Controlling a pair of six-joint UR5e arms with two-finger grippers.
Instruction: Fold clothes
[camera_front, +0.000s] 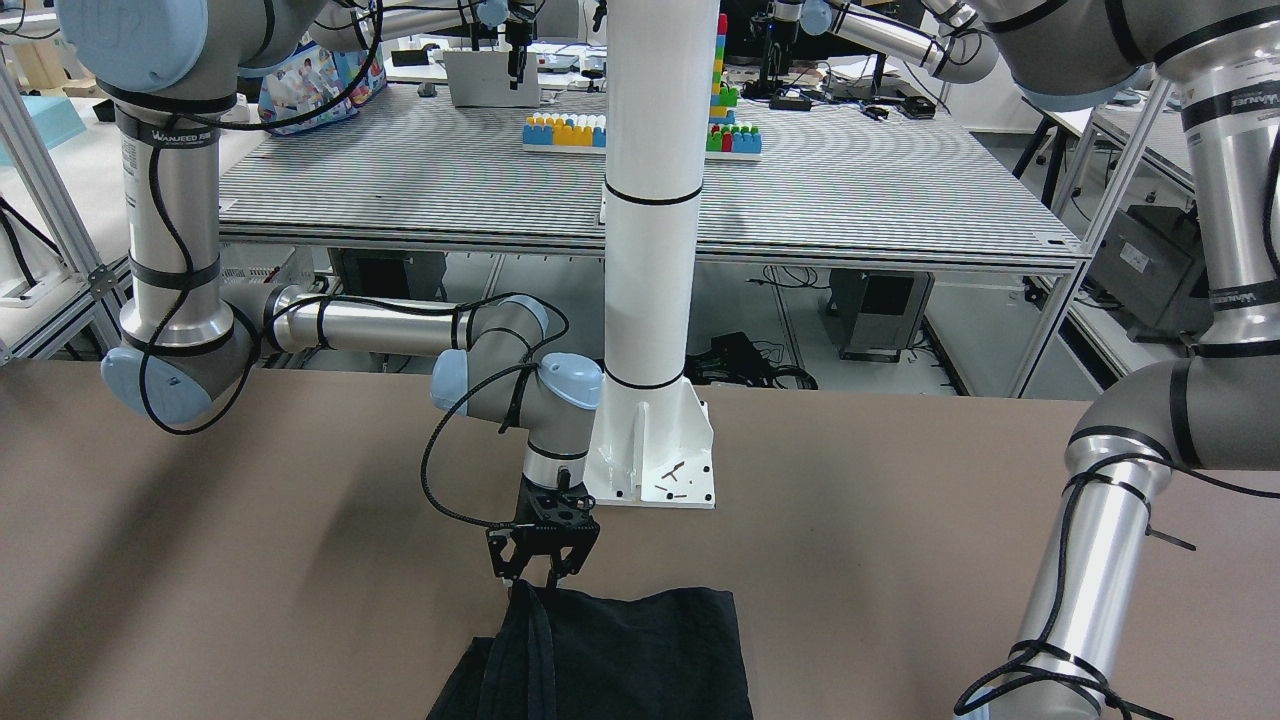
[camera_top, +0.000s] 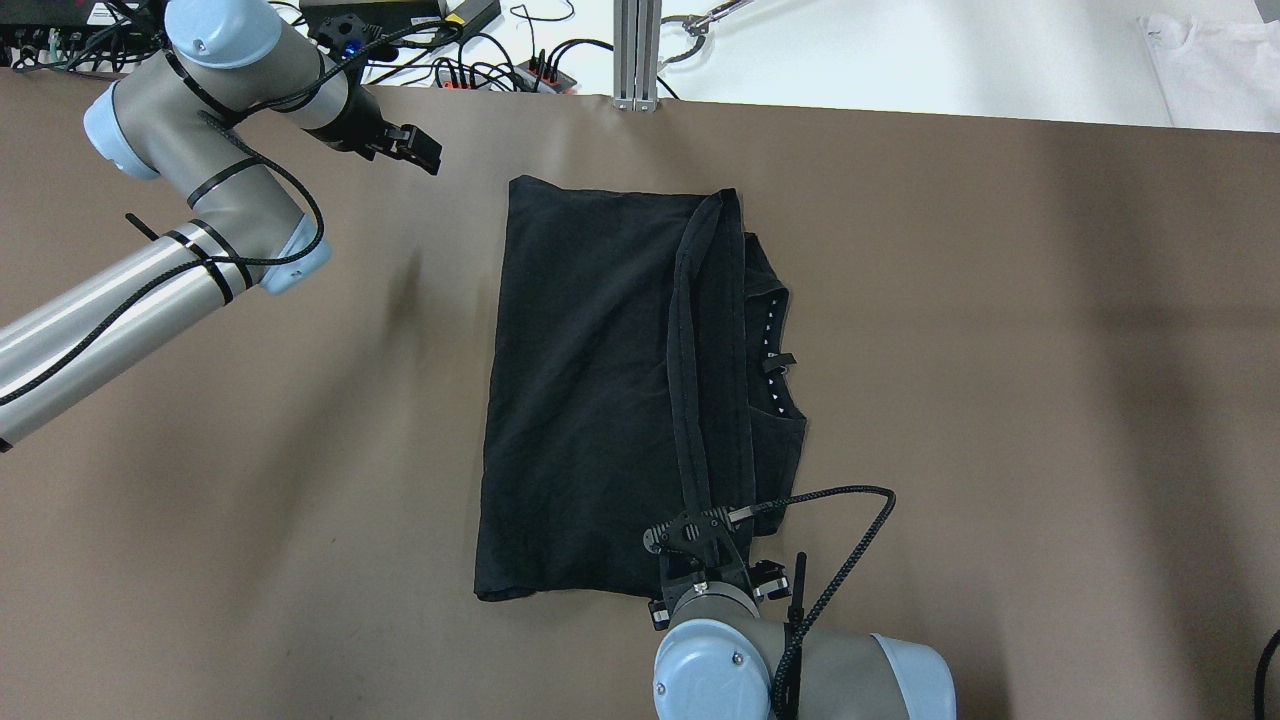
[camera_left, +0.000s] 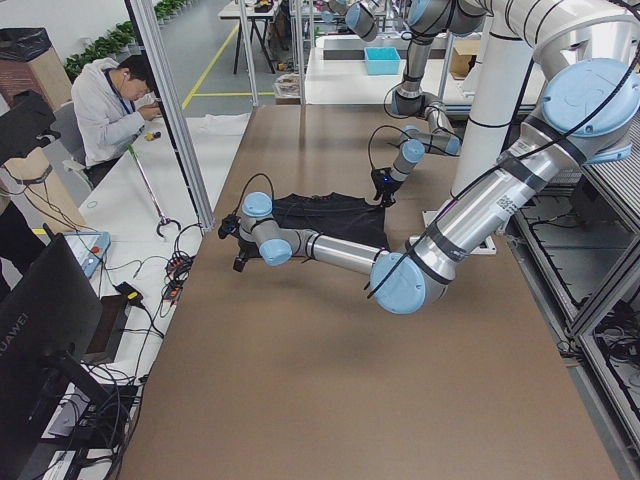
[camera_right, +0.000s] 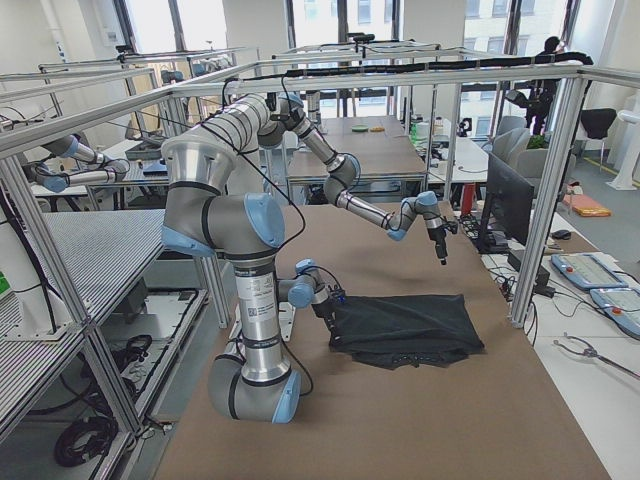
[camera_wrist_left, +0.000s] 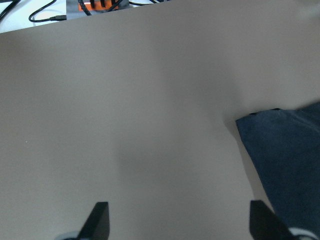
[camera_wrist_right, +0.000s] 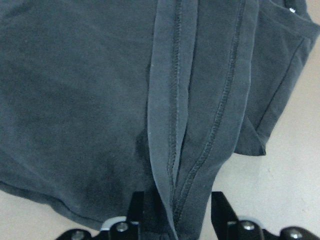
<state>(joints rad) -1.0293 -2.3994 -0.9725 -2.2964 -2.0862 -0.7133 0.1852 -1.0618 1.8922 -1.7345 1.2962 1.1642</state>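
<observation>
One black garment (camera_top: 590, 400) lies folded on the brown table (camera_top: 1000, 400). Its stitched double hem runs straight out from your right gripper (camera_wrist_right: 177, 217), whose jaws are open around that hem. Your left gripper (camera_wrist_left: 179, 222) hangs with jaws spread, the garment's corner ahead and off to one side.

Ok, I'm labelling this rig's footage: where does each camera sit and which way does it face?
Front-facing: across the table, facing the robot; both arms, white pillar, right end effector open at the garment.
Overhead: behind the robot, looking down; both arms, garment.
Exterior left: table end at robot's left; left arm near.
Exterior right: opposite end; right arm near.
Left wrist: down on bare table, garment corner; left end effector, fingers open.
Right wrist: down on the hem between its fingers.
Shared: overhead and right wrist show the hem.
</observation>
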